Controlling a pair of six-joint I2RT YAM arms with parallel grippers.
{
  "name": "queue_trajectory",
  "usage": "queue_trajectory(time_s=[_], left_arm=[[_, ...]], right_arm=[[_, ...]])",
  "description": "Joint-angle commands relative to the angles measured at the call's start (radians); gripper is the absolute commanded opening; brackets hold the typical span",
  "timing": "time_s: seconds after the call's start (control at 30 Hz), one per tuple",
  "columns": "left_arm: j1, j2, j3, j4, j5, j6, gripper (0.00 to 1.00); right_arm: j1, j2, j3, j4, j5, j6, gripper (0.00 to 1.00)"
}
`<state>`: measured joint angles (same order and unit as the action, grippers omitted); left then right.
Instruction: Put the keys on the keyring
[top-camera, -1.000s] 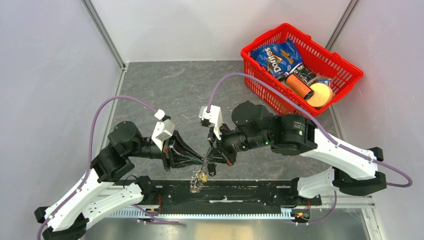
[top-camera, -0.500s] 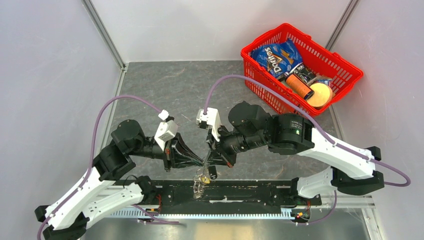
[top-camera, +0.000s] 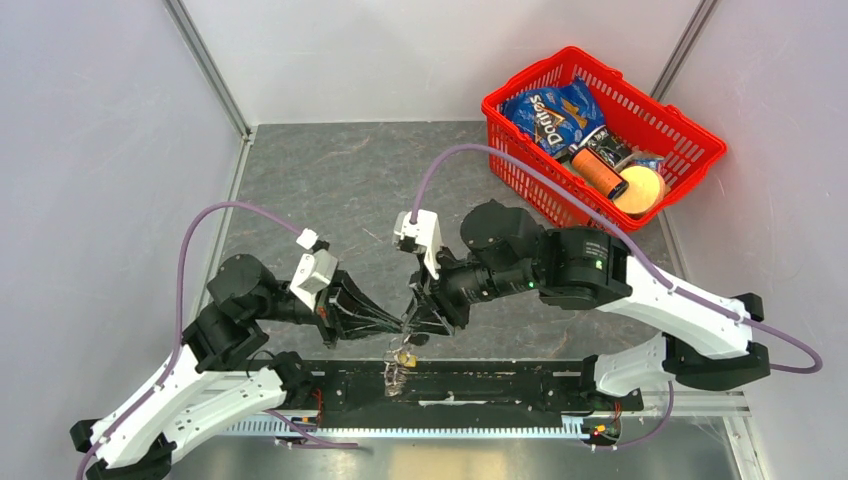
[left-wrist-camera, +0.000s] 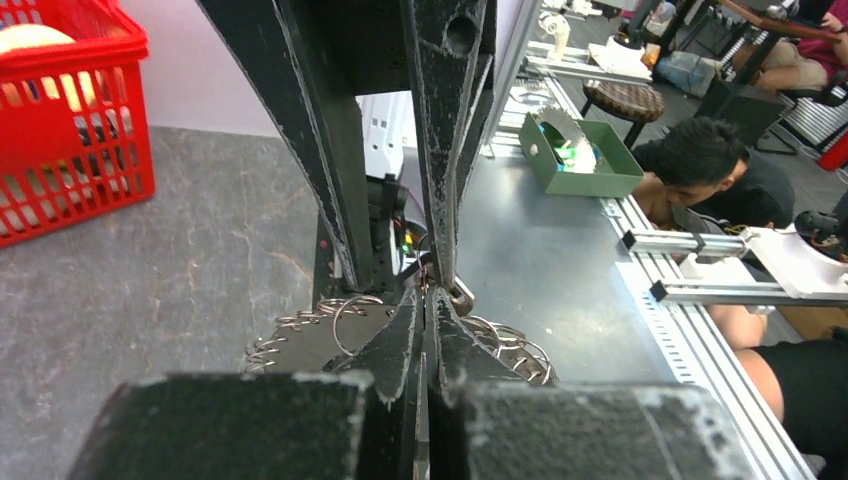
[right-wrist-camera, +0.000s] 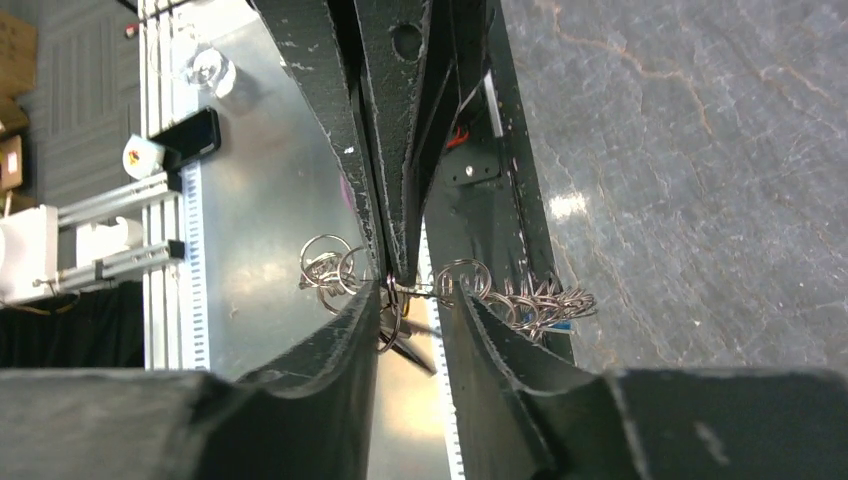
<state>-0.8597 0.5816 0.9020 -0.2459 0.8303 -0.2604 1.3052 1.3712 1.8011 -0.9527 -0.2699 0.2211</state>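
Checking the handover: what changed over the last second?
The left hand closed on the keyring, and its arm drew back slightly toward its base. The right hand opened, with a ring left hanging in the gap. The keyring hangs between both hands as before, and the red basket has not moved.

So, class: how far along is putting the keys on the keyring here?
Done: the keyring is picked up. In hand: the left pincer is shut on one of its wire loops, with the right pincer open around the same spot. A gold key dangles beneath; whether it's threaded can't be told. Left: any other keys, with a black-headed one in view by the right fingers.
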Motion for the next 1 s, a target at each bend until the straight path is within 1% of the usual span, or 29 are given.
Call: queue_trajectory(time_s=[0.0,0.07,0.2,0.33,0.5,0.63,0.83,0.97], left_arm=[[-0.001,-0.029,-0.015,0.184,-0.054,-0.056,0.02],[-0.001,-0.036,-0.019,0.210,-0.075,-0.066,0.02],[-0.001,-0.045,-0.035,0.298,-0.125,-0.103,0.02],[0.000,-0.049,-0.048,0.361,-0.184,-0.136,0.02],[-0.001,-0.055,-0.057,0.389,-0.254,-0.141,0.02],[-0.001,-0.046,-0.053,0.391,-0.286,-0.144,0.02],[0.000,-0.045,-0.042,0.361,-0.340,-0.135,0.02],[0.000,-0.047,-0.039,0.340,-0.360,-0.122,0.02]], right_arm=[[0.000,-0.072,-0.010,0.151,0.045,0.007,0.43],[0.000,-0.100,-0.021,0.175,0.062,0.008,0.46],[0.000,-0.161,-0.055,0.242,0.082,0.007,0.50],[0.000,-0.187,-0.059,0.276,0.095,0.015,0.51],[0.000,-0.178,-0.046,0.280,0.116,0.021,0.51],[0.000,-0.141,-0.007,0.263,0.126,0.027,0.50],[0.000,-0.097,0.029,0.229,0.221,0.025,0.47],[0.000,-0.090,0.033,0.230,0.230,0.025,0.42]])
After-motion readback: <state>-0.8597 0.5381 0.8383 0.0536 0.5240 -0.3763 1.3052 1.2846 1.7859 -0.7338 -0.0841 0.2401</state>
